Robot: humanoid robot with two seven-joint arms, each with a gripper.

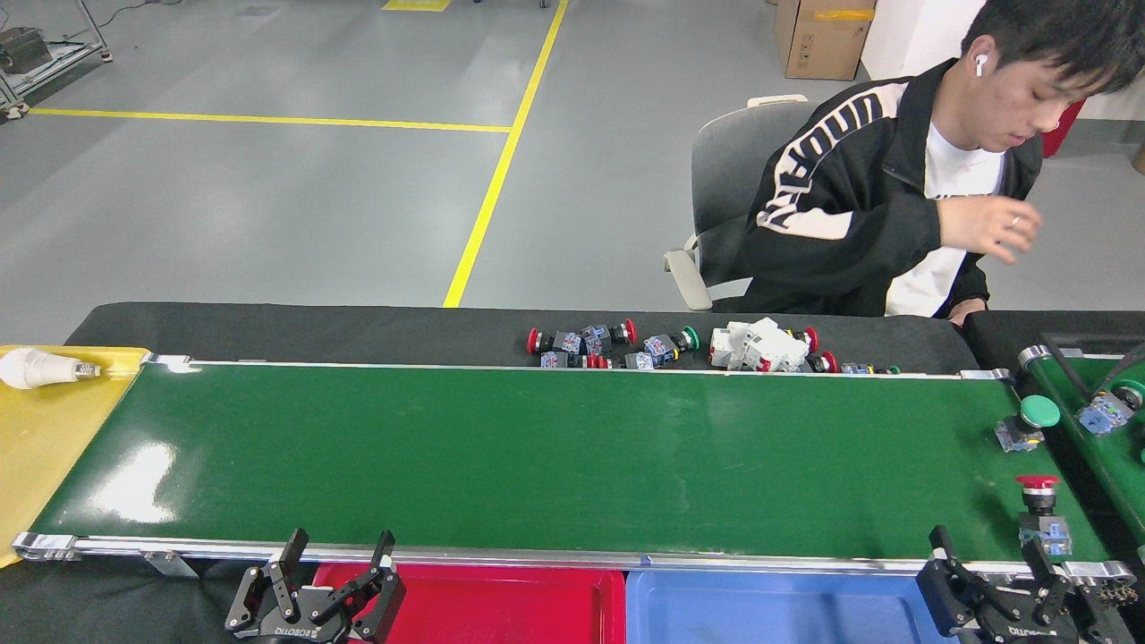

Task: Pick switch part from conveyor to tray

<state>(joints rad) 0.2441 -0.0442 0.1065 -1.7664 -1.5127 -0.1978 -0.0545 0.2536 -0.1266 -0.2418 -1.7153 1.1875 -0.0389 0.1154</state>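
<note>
Meanwhile, the conveyor served as landmark. Off its left end lay a yellow tray holding a white bulb. Below its near rail the left gripper hovered with jaws apart, empty, over a red tray that showed nothing inside; beside that sat a blue tray, also bare where visible. Behind the far rail, a pile of spare parts rested on black cloth, with a seated person beyond.

At the belt's right end stood two switch parts: a green-capped switch toward the far side and a red-capped switch close to the near rail. The right gripper waited just below that rail, jaws apart, holding nothing.

The risks, as I judged them: the upright red switch looked top-heavy and might topple under an off-centre pinch, or the rail might block the fingers' approach. If the belt was running, a late grasp would miss.
</note>
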